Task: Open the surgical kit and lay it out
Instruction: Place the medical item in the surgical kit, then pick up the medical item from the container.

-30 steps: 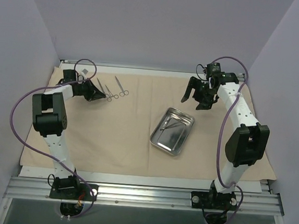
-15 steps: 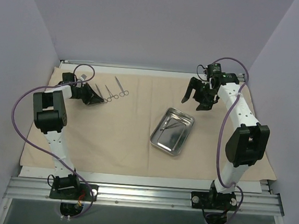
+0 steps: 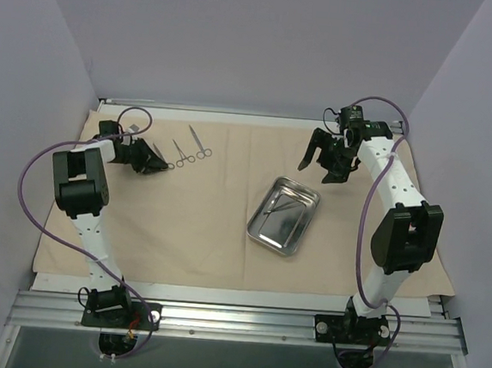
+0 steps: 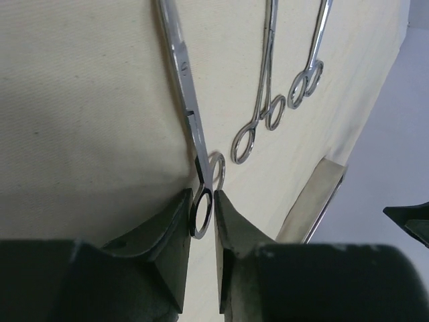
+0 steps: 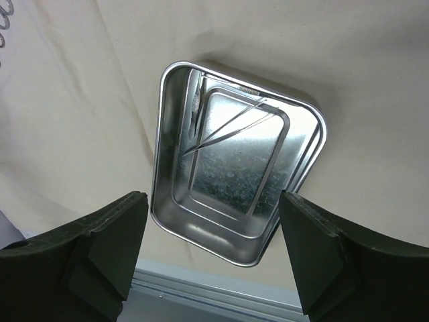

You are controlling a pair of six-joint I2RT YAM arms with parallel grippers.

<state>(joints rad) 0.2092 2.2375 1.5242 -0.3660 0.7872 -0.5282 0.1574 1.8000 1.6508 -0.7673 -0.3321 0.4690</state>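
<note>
The beige cloth wrap [image 3: 190, 231] lies spread flat over the table. The steel tray [image 3: 251, 228] sits on it right of centre, with thin instruments [image 3: 277, 206] inside. Three ring-handled instruments lie at the back left. My left gripper [image 3: 151, 160] is low over the cloth and starting to open around a ring handle of the leftmost instrument [image 4: 188, 100]. The other two [image 4: 258, 114] [image 4: 312, 60] lie free beside it. My right gripper [image 3: 321, 160] is open and empty, raised behind the tray. In the right wrist view the tray [image 5: 161, 168] shows below its fingers [image 5: 114, 235].
A metal rail [image 3: 234, 321] runs along the near edge by both arm bases. Purple-grey walls close in the left, right and back. The cloth ends near the back rail [image 3: 235, 114]. The tray's edge [image 4: 315, 201] shows in the left wrist view.
My left gripper has shifted slightly left and nearer, drawing the leftmost instrument with it. The right arm and tray have not moved.
</note>
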